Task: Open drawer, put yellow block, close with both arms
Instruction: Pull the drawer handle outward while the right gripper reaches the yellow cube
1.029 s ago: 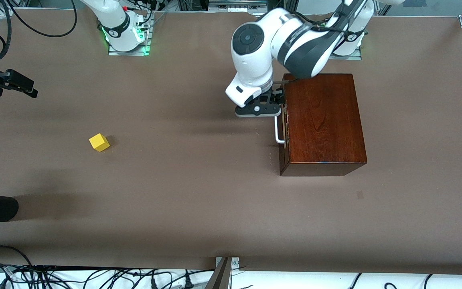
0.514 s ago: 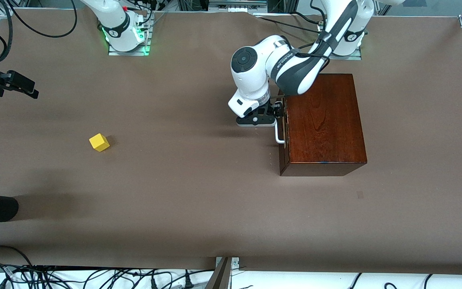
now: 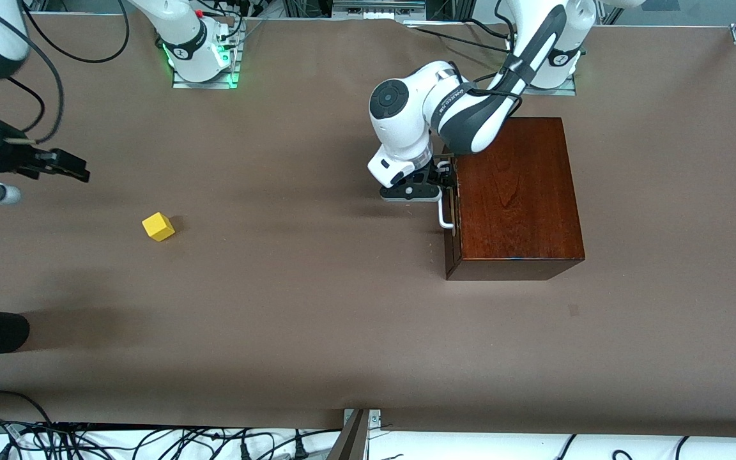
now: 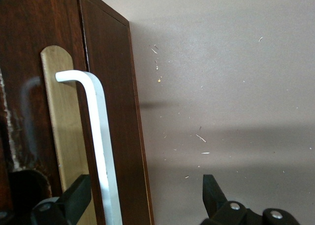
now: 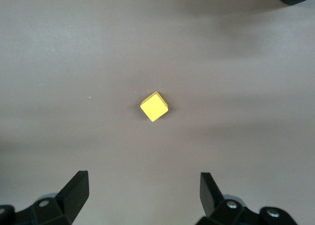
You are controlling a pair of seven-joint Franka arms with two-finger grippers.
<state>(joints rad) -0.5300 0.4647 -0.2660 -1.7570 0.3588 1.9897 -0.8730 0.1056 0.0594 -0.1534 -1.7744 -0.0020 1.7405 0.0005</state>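
Block first: I read the yellow block (image 3: 158,227) as a small bright cube, lying alone on the brown table (image 3: 291,306) toward the right arm's end. Right gripper (image 3: 74,171) hangs in the air at about 10 o'clock from it, fingers spread wide, holding nothing; its wrist view has the cube centred between the tips. Its arm is cut off at the frame edge. Left gripper (image 3: 446,184) sits at the drawer (image 3: 450,211) front of the dark-wood box (image 3: 515,191), fingers apart around the white handle (image 4: 101,136), not pinching. Drawer shut. The left gripper covers the handle's upper-middle part in my front view.
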